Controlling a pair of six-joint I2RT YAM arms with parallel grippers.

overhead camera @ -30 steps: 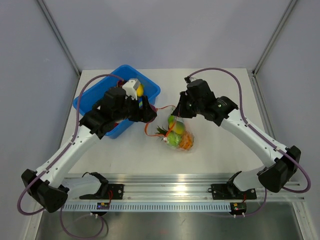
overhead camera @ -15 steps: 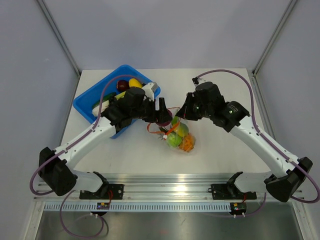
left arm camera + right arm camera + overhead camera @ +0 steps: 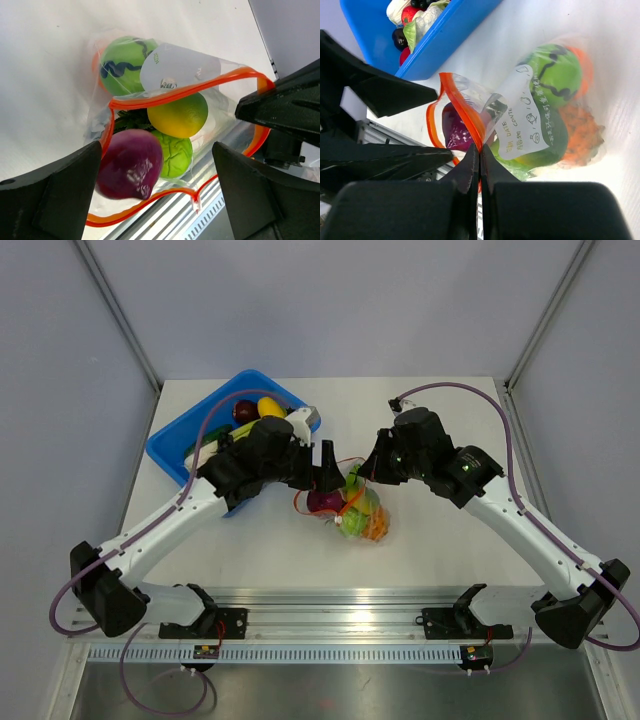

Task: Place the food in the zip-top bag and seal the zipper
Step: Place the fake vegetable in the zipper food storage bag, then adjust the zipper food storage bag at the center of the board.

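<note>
The zip-top bag (image 3: pixel 362 515) lies mid-table, holding a striped green ball (image 3: pixel 122 57), a yellow-green fruit (image 3: pixel 178 115), a green cabbage (image 3: pixel 173 156) and orange pieces (image 3: pixel 580 132). My right gripper (image 3: pixel 480 147) is shut on the orange-red zipper (image 3: pixel 464 111) and holds the bag's mouth up and open. My left gripper (image 3: pixel 157 147) hangs open over that mouth. A purple piece (image 3: pixel 131 164) sits inside the zipper loop (image 3: pixel 180 97), free of both left fingers (image 3: pixel 50 200). In the top view it shows at the bag's left end (image 3: pixel 322 502).
The blue bin (image 3: pixel 182 448) stands at the back left with more food in it, a yellow piece (image 3: pixel 270 406) and a dark red one (image 3: pixel 244 410) among them. My left arm (image 3: pixel 180 515) crosses the bin's near corner. The table's front rail (image 3: pixel 340 625) runs below.
My left arm moved the last short way to the bag's mouth, carrying the purple piece. Its jaws then widened and the piece now lies in the bag's mouth. The right grip held.
</note>
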